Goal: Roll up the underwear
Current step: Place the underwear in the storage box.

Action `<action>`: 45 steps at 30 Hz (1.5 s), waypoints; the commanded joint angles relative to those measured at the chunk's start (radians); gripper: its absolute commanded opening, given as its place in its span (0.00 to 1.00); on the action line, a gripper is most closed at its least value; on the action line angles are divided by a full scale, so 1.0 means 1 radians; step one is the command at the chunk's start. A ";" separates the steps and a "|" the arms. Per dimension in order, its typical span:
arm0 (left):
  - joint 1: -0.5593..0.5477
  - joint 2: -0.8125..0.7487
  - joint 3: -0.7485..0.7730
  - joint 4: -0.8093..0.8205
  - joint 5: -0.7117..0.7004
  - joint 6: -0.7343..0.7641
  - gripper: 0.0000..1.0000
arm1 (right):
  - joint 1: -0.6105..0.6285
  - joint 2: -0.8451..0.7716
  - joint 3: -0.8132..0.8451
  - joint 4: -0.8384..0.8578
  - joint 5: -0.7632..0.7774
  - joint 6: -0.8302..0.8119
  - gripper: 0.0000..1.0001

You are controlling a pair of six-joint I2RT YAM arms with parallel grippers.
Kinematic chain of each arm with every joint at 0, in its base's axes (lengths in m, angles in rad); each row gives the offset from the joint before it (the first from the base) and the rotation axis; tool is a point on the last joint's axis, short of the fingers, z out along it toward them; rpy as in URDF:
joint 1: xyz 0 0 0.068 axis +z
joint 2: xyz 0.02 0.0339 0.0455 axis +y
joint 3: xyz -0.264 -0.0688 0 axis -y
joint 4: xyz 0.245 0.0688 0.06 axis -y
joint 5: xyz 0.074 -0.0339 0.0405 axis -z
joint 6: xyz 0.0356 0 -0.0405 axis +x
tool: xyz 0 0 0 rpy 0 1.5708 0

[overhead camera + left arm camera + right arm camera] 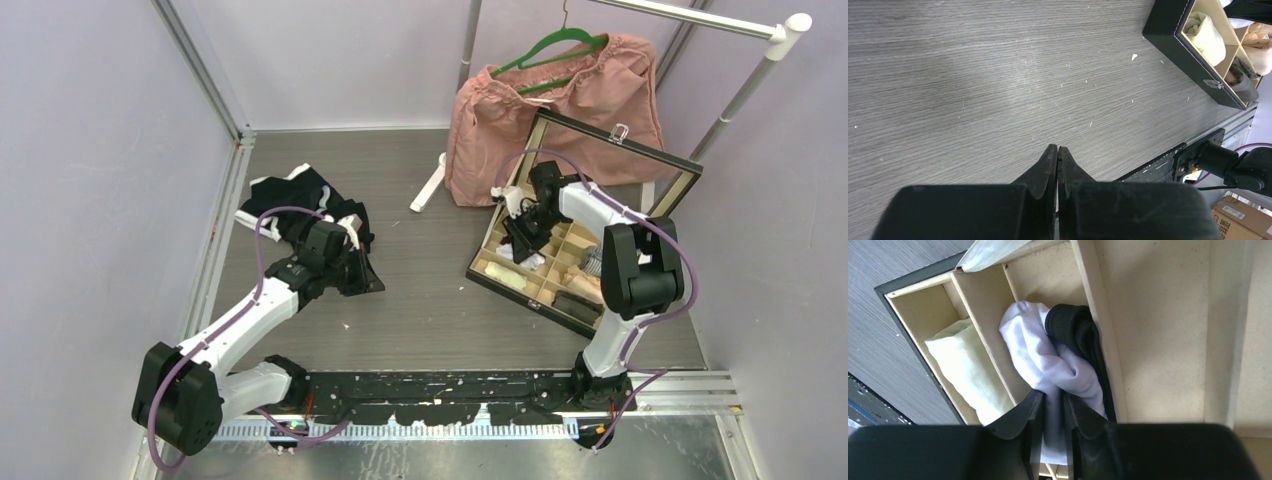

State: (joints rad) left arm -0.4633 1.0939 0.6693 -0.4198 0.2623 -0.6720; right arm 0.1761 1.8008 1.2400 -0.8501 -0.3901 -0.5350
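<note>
A rolled white underwear (1048,360) with a black band (1078,330) lies in a compartment of the divided box (913,282). My right gripper (1053,402) is down in that compartment, its fingers pressed on a fold of the white cloth. In the top view this gripper (525,240) sits over the box's left part. More underwear, a black and white heap (290,200), lies at the table's far left. My left gripper (1058,148) is shut and empty over bare table, just right of that heap (365,275).
The box (500,275) stands open, its clear lid (620,160) propped up behind it. A pale yellow roll (968,365) fills the neighbouring compartment. A pink garment (560,110) on a green hanger (550,45) hangs from a white rack (740,100) at the back.
</note>
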 commanded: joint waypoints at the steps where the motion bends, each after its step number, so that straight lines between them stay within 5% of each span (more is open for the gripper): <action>1: 0.003 -0.011 0.035 0.003 0.008 0.011 0.01 | -0.017 -0.037 0.011 0.092 0.159 0.019 0.30; 11: 0.003 -0.005 0.032 0.009 0.010 0.008 0.01 | -0.018 -0.145 0.039 0.058 0.120 0.027 0.48; 30: 0.003 0.000 0.027 0.016 0.012 0.008 0.01 | -0.012 -0.130 0.011 0.045 0.109 0.049 0.54; 38: 0.003 0.001 0.027 0.015 0.012 0.009 0.01 | -0.007 -0.071 0.006 0.021 0.091 0.050 0.46; 45: 0.003 -0.003 0.027 0.011 0.011 0.009 0.01 | -0.005 -0.021 0.012 -0.005 0.085 0.053 0.23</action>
State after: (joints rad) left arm -0.4633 1.0939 0.6693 -0.4191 0.2623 -0.6720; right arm 0.1696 1.7393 1.2400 -0.8383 -0.3187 -0.4770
